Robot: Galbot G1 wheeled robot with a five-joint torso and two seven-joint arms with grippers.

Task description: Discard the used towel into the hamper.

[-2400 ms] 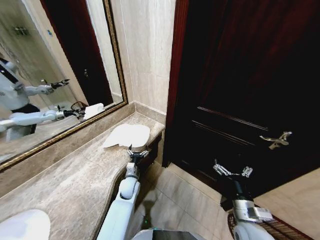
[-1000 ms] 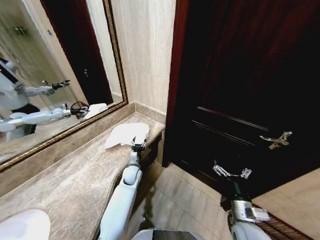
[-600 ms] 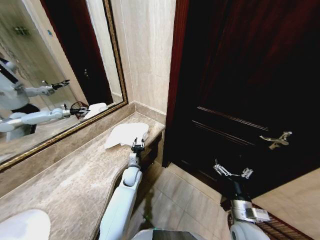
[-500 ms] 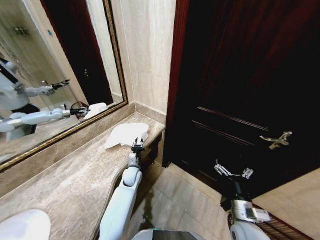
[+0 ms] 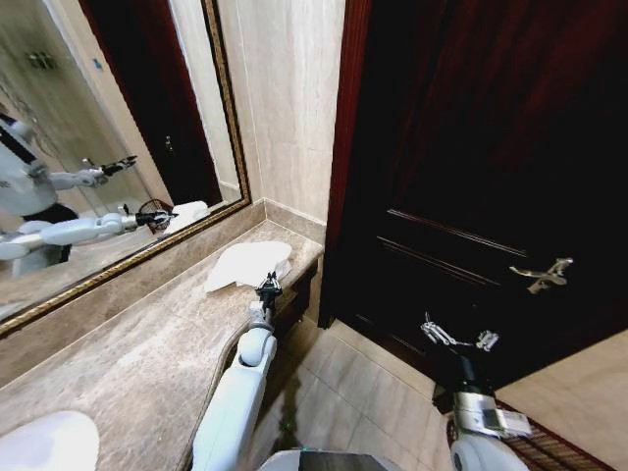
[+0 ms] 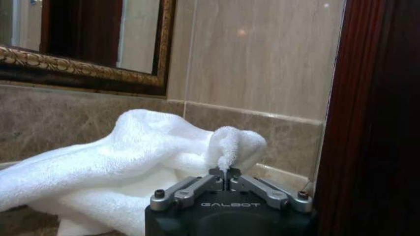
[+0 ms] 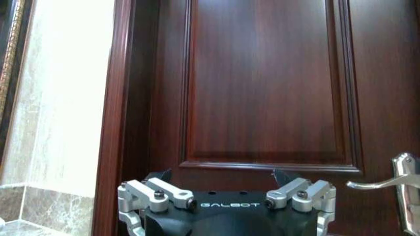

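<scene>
Since the earlier frames the left gripper [image 5: 267, 285] has moved forward along the counter [image 5: 128, 363] to the towel's [image 5: 245, 265] near edge and pinched shut. In the left wrist view its fingers meet on a raised fold of the white towel, clamped with no gap. The towel lies at the counter's far end, by the wall below the mirror [image 5: 98, 147]. A good lift would go straight up, checking that the thin pinch holds the whole cloth. The right gripper [image 5: 458, 337] hangs idle before the door [image 5: 471, 147], fingers spread wide, holding nothing.
</scene>
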